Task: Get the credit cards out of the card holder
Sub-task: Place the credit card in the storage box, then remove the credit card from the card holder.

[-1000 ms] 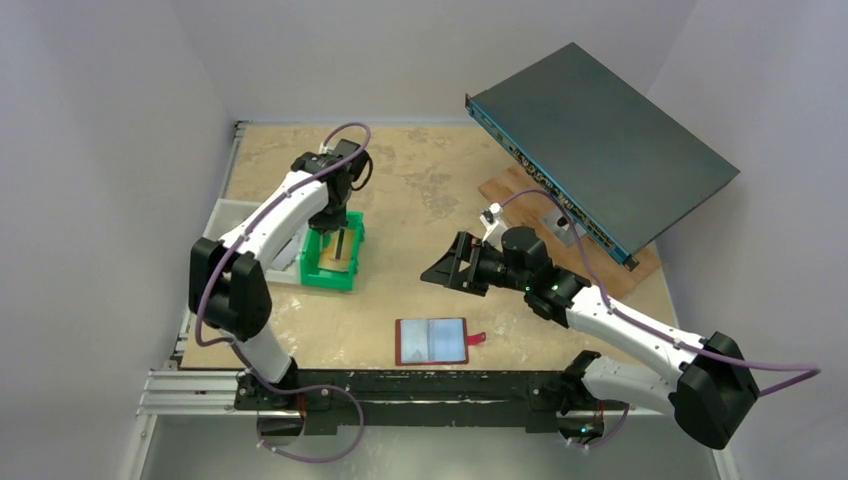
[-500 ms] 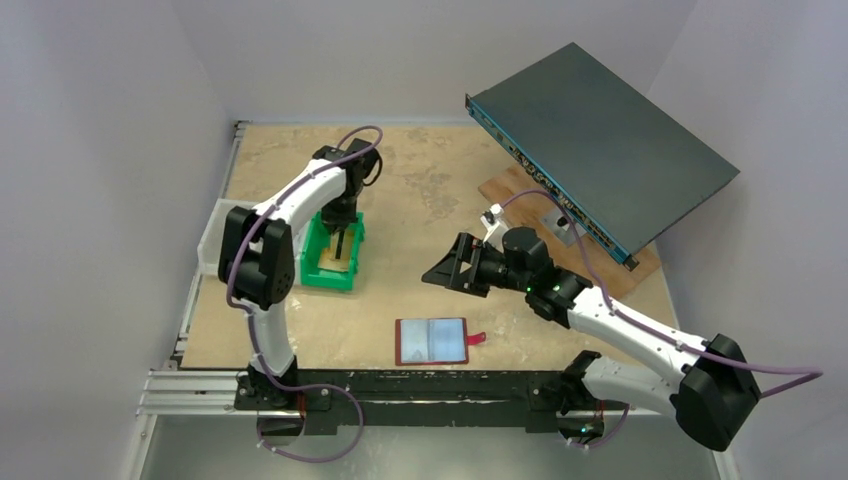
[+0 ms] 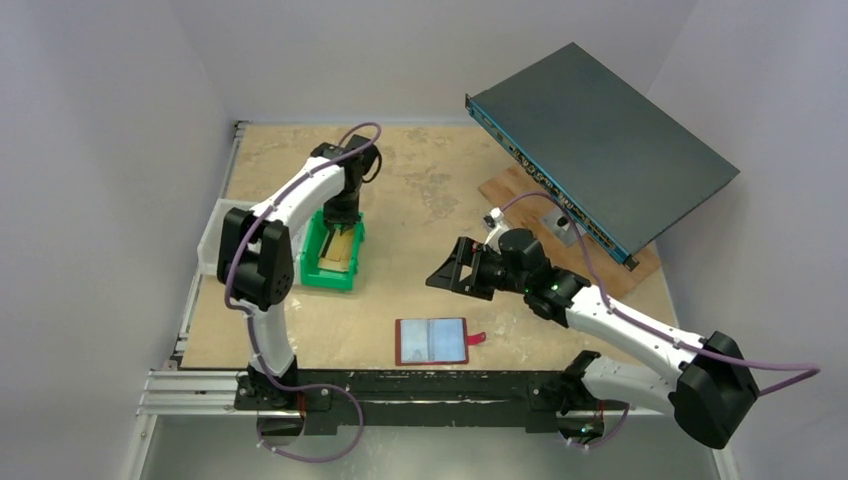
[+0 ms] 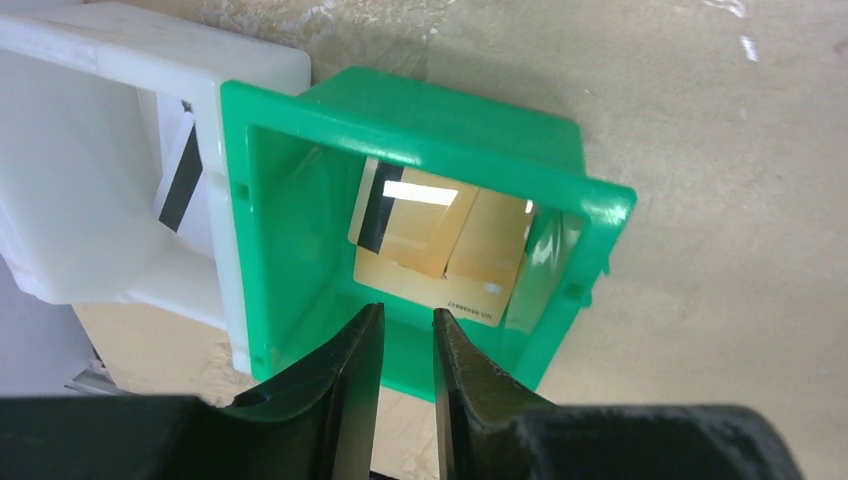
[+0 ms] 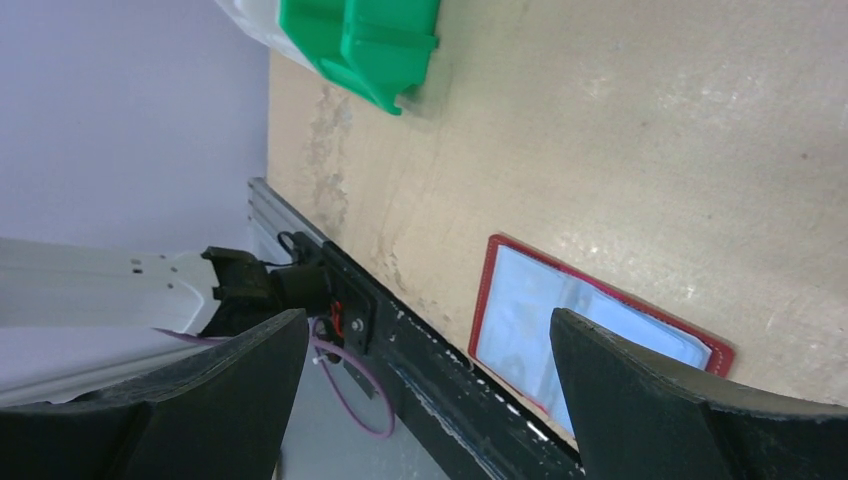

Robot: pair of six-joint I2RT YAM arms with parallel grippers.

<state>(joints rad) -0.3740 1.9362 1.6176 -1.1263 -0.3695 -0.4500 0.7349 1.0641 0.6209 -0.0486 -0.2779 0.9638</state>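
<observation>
The red card holder point(image 3: 432, 341) lies open flat near the table's front edge, its pale blue pockets up; it also shows in the right wrist view point(image 5: 590, 340). Gold credit cards point(image 4: 440, 240) lie overlapping on the floor of the green bin point(image 4: 400, 95), left of centre point(image 3: 325, 278). My left gripper point(image 4: 407, 312) hangs just above the bin's far end, open by a narrow gap with nothing between its fingers. My right gripper point(image 3: 445, 272) hovers wide open and empty above the table, beyond the holder point(image 5: 428, 318).
A white tray point(image 4: 80, 200) touches the bin's left side and holds a white card with a black stripe point(image 4: 178, 178). A dark flat device point(image 3: 600, 140) leans tilted over a wooden board point(image 3: 520, 190) at the back right. A black rail point(image 3: 400, 385) runs along the near edge.
The left arm swung its elbow inward and dipped toward the green bin. Its jaws, shut before, now stand slightly apart above the gold cards. The right arm has hardly moved.
</observation>
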